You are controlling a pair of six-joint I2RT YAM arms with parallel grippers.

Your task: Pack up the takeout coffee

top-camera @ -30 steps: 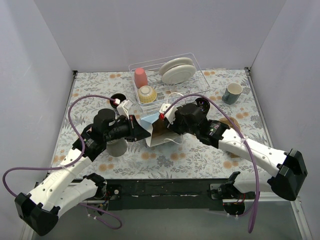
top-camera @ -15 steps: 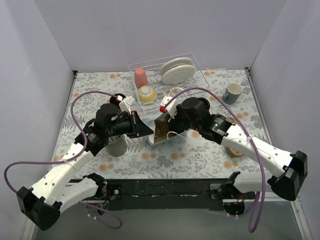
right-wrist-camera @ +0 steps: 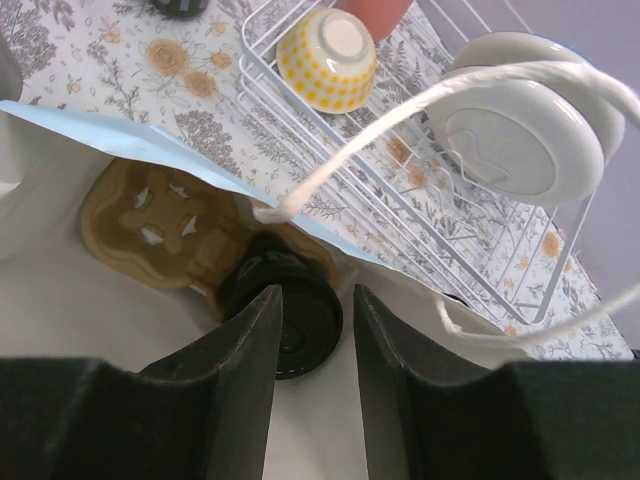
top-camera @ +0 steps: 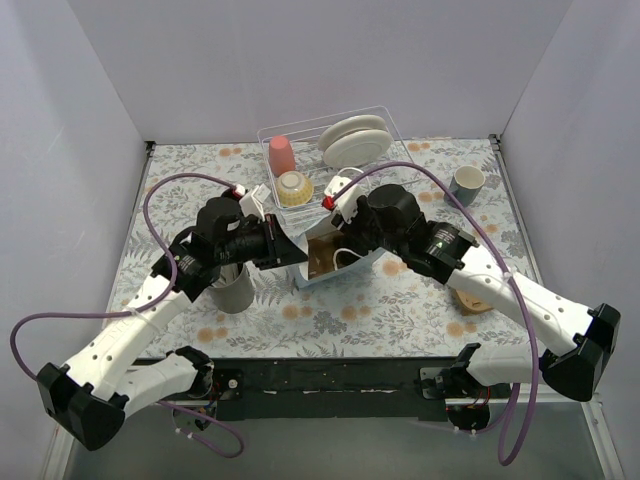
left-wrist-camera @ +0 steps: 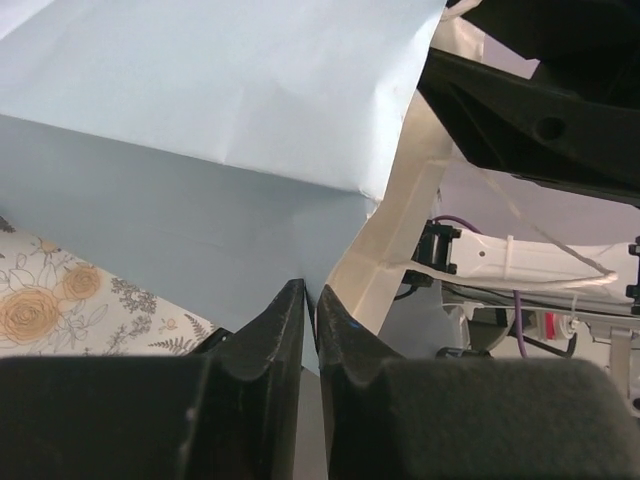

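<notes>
One cup (right-wrist-camera: 285, 315) with a black lid was seen at the end of the carrier (right-wrist-camera: 150, 225), apparently seated in one of its pockets. The carrier lay at the bottom of the bag (left-wrist-camera: 200, 130), which was set on the table (top-camera: 400, 310) just in front of the rack (top-camera: 400, 150).

The right gripper (right-wrist-camera: 315, 295) was placed over the bag's mouth, straight above the cup. Its jaws were parted and clear of the lid, so nothing was gripped by it. The bag's edge was pinched by the left gripper (left-wrist-camera: 312, 300), its fingers all but closed on the paper, and the mouth was held wide.

The cup was judged to be placed, with withdrawal from the bag as the step in hand. To do it well:

- The jaws should be left apart and the gripper lifted straight up, so that the lid is not caught and the cup not tipped from its pocket.
- The cord (right-wrist-camera: 400, 110) looped across above the fingers should be avoided on the way out.
- The pinch on the paper should be released only once the right gripper is clear, lest the bag sag or topple.
</notes>
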